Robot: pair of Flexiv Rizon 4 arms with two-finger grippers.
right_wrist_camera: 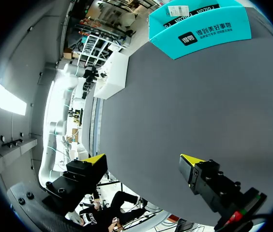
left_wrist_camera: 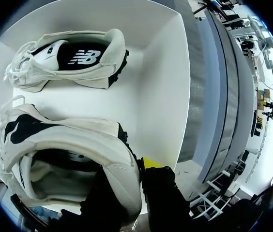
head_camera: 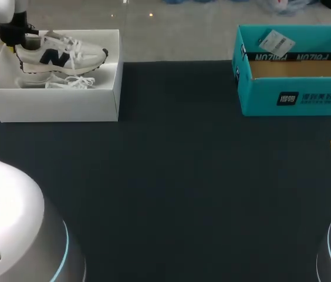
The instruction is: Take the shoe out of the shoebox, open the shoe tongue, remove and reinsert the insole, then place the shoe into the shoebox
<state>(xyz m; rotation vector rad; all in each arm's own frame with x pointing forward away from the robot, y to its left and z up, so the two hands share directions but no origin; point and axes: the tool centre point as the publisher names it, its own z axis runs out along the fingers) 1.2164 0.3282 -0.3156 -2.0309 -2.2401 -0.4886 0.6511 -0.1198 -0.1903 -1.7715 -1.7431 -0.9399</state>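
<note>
Your left gripper [left_wrist_camera: 129, 186]: clamped on heel of white-navy fabric sneaker [head_camera: 60, 54], long axis along white cardboard shoebox [head_camera: 54, 106]; right gripper [right_wrist_camera: 143, 159] open, far off.

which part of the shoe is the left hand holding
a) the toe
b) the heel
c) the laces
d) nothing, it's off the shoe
b: in the left wrist view the left hand has one finger inside and one outside the heel collar of the shoe, with the toe and laces pointing away from it.
</note>
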